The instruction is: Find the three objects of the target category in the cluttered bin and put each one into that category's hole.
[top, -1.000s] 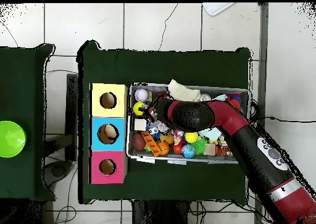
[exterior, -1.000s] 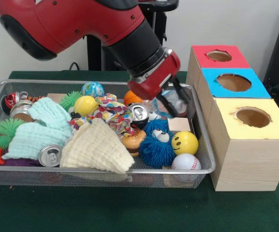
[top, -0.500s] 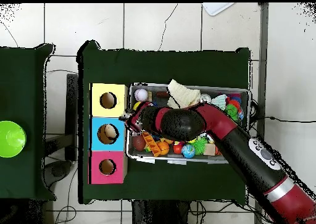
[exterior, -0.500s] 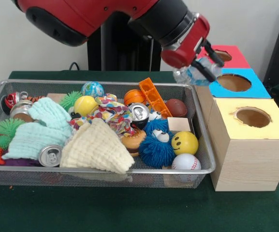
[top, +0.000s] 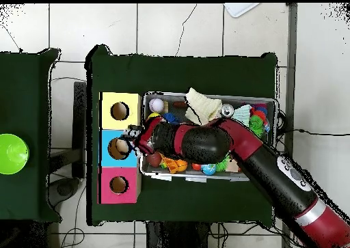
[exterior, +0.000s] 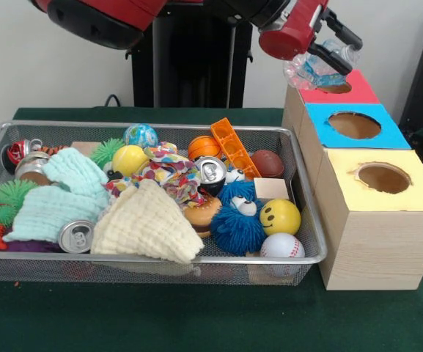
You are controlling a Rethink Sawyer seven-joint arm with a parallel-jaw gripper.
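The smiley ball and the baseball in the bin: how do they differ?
The smiley ball is yellow with a black face; the baseball is white with red stitching. The smiley ball looks slightly smaller. It lies farther from the bin's front rim; the baseball lies right against it. Both are round and rest in the bin's corner nearest the yellow box.

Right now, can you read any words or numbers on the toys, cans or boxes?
No words or numbers can be read anywhere.
Smiley ball: a drawn face, no letters.
Cans: only plain silver tops show.
Bottle in the gripper: any label is too blurred to read.
Boxes: plain coloured tops with holes, no writing.
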